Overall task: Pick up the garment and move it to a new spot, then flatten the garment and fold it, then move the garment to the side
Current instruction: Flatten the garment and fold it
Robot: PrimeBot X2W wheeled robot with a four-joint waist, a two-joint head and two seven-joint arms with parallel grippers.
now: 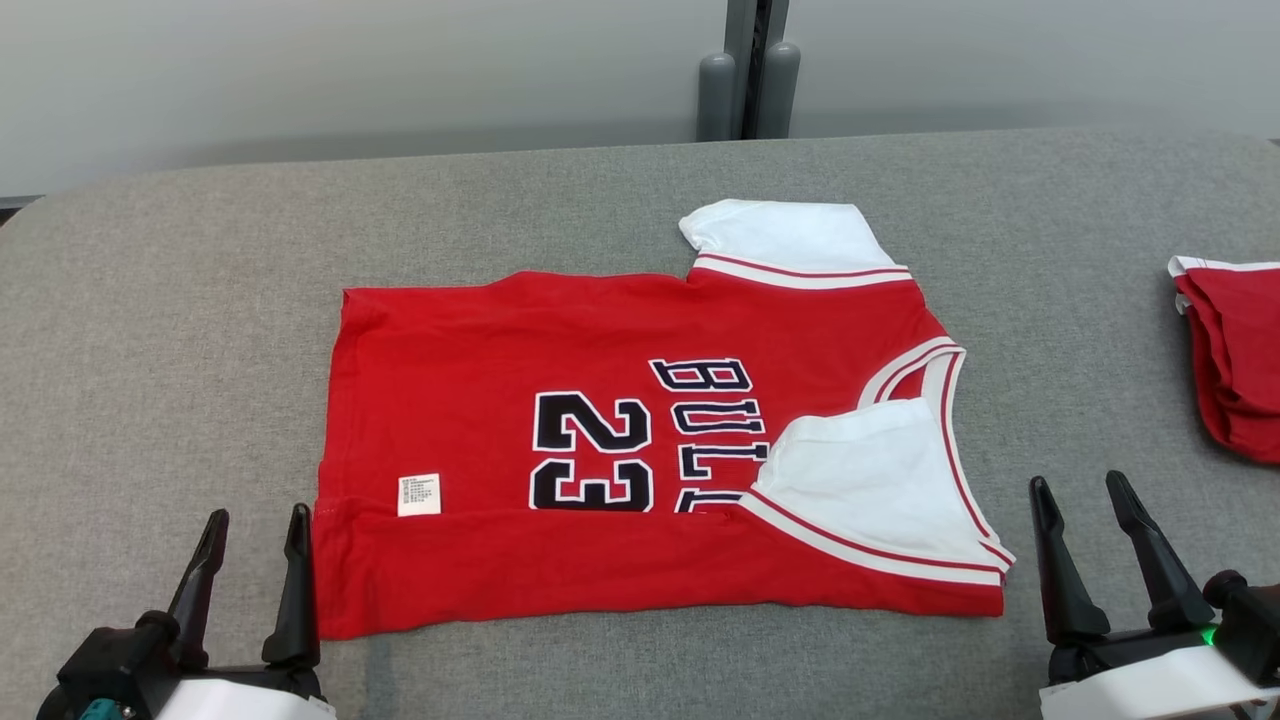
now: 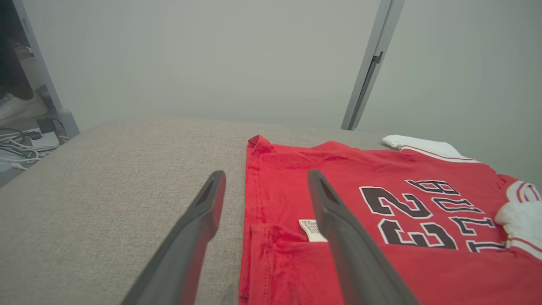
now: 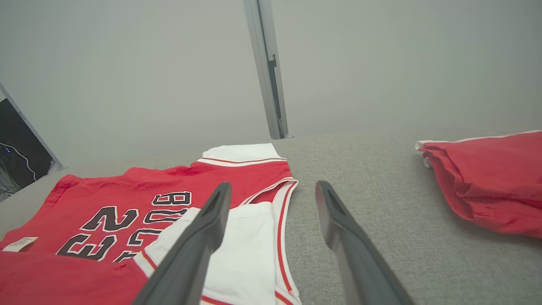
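- Garment (image 1: 640, 450): a red jersey lies flat near the middle of the grey padded table (image 1: 170, 330), with the collar end to the right and the hem to the left.
- Fold condition: the near long edge (image 1: 600, 575) is turned up over the body as a band, covering the lower part of the black lettering (image 1: 640, 435). The near white sleeve (image 1: 870, 490) lies folded inward on the chest. The far white sleeve (image 1: 785, 240) juts out past the far edge, unfolded.
- Judgement: one lengthwise fold is in place and the far side is outstanding, so the folding is only part done.
- Care label (image 1: 418, 494): it sits exposed on the red cloth just beyond the band, towards the hem.
- Left gripper (image 1: 258, 513): it is at the near-left corner with its fingers spread and nothing between them. Its wrist view shows one finger over the hem and the other over bare table. Whether it touches the cloth cannot be told.
- Right gripper (image 1: 1079, 482): it is near and just right of the collar-end corner, with its fingers spread and empty, beside the cloth rather than over it.
- Judgement: the grippers flank the two ends of the near edge, which suits a paired grasp for the next fold.
- Second red garment (image 1: 1235, 350): it lies bunched at the right edge of the table, well apart from the jersey. It probably marks the side where finished pieces go.
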